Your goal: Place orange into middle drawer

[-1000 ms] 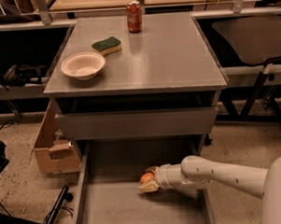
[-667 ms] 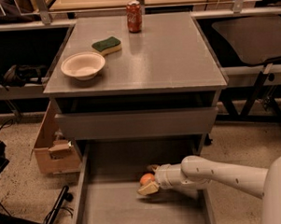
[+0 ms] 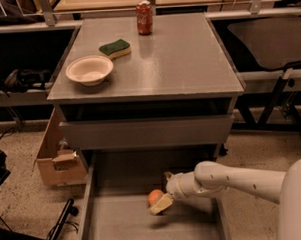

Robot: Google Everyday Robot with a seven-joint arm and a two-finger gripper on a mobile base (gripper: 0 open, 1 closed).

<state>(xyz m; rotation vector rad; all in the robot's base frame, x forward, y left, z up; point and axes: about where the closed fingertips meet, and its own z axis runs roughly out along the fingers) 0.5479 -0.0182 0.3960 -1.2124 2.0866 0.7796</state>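
Grey metal makes up the open drawer, pulled out low at the front of the cabinet, and the tool hangs over its floor, nearer the right wall than the left. The tool is open at the orange: the fruit sits at its tip, on the left end, with one pale finger pressed against its lower side. Whether the orange touches the floor beneath cannot be told. The white arm runs off to the right of the tool, crossing the drawer's right wall.

Just above and behind the tool is the plain front of a shut drawer, and above that the grey surface. Far up and left of the tool a beige bowl stands near the surface's left edge. A green sponge lies just beyond the bowl, apart from it. A red can stands upright at the far edge, almost straight up from the tool. Left of the tool, outside the drawer, a cardboard box sits on the floor against the cabinet.
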